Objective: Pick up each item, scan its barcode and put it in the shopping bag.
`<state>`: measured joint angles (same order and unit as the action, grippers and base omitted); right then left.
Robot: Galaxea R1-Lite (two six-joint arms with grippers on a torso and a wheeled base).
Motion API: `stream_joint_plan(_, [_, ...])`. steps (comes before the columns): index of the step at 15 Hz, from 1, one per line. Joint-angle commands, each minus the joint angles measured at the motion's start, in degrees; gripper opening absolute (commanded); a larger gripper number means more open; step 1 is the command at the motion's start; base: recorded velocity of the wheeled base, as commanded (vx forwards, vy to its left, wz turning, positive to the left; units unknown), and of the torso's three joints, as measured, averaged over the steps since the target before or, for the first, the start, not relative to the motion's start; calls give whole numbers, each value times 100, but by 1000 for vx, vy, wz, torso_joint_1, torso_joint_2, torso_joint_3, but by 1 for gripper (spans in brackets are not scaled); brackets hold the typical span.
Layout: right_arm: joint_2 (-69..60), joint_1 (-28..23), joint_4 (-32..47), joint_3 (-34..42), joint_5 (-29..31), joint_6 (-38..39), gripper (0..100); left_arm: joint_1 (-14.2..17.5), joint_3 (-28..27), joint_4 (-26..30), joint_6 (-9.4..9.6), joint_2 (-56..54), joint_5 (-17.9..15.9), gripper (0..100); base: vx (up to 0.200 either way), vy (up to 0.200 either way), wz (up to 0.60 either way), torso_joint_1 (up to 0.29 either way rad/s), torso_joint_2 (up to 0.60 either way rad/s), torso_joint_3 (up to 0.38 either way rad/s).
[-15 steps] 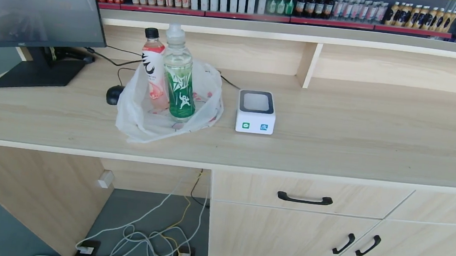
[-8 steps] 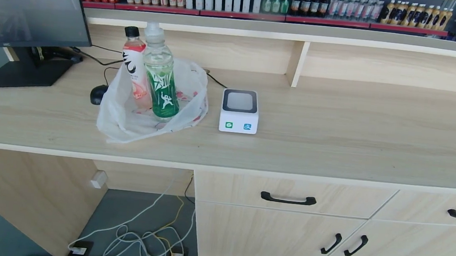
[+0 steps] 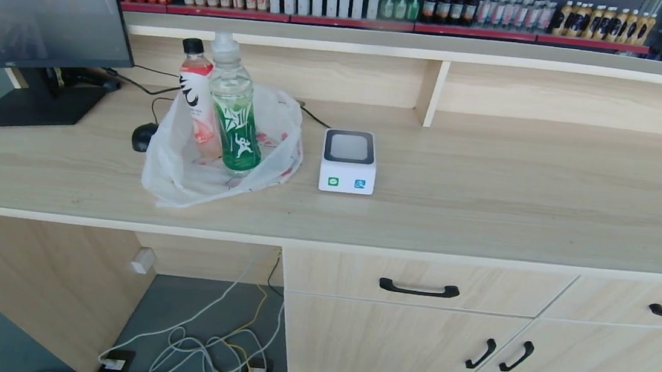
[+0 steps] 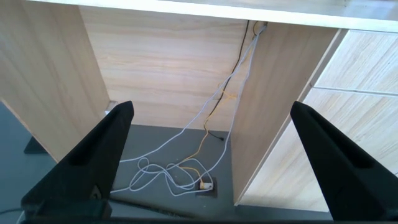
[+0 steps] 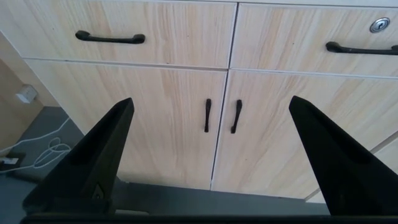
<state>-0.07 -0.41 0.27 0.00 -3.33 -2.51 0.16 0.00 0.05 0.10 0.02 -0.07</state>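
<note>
Left gripper and right gripper hang low before the counter, both spread wide and empty.

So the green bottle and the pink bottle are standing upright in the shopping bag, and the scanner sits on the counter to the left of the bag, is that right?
Not quite. The green bottle and the pink bottle do stand upright in the shopping bag, but the scanner sits on the counter to the right of the bag, not the left. The head view shows it.
</note>
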Motion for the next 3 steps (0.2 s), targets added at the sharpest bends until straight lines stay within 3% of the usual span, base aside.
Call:
stream_joint_plan(1, [7,-2,0,0,-1,-4,100,2,0,4,-1,-2,-1,100,0,0,0,0,0,0])
stream_joint_plan(3, [7,-2,0,0,-1,-4,100,2,0,-5,-1,-2,-1,100,0,0,0,0,0,0])
